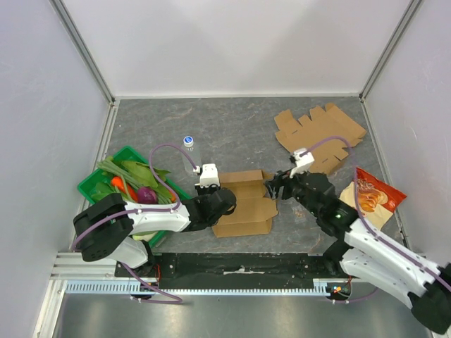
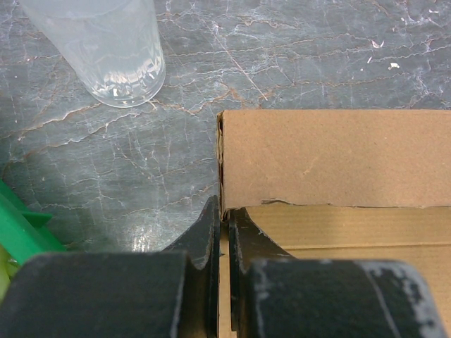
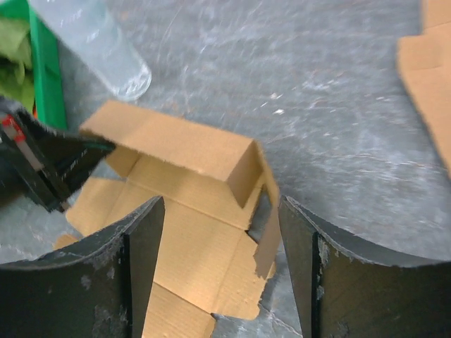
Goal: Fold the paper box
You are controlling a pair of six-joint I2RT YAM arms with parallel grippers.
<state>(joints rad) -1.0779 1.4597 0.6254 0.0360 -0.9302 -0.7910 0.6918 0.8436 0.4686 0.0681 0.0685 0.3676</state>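
Paper box (image 1: pixel 243 208), brown corrugated card (half-folded), left tool (image 2: pixel 224 213) pinching it, right tool (image 3: pixel 220 205) spread.

L wrist: bottle (image 2: pixel 106 49) cut off at 12 o'c, only base shows; box (image 2: pixel 331 165) runs off at 3. R wrist: view partly blurred; flat cardboard (image 3: pixel 430 84) clipped at 3, green tray (image 3: pixel 44 77) at 10. Top: snack bag (image 1: pixel 373 197) print unreadable.

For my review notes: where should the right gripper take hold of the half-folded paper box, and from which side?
Probably the thin upright flap at the right end of the paper box, from above, jaws astride its free top edge. The left gripper pinches the opposite wall, and the right gripper hangs open above it.
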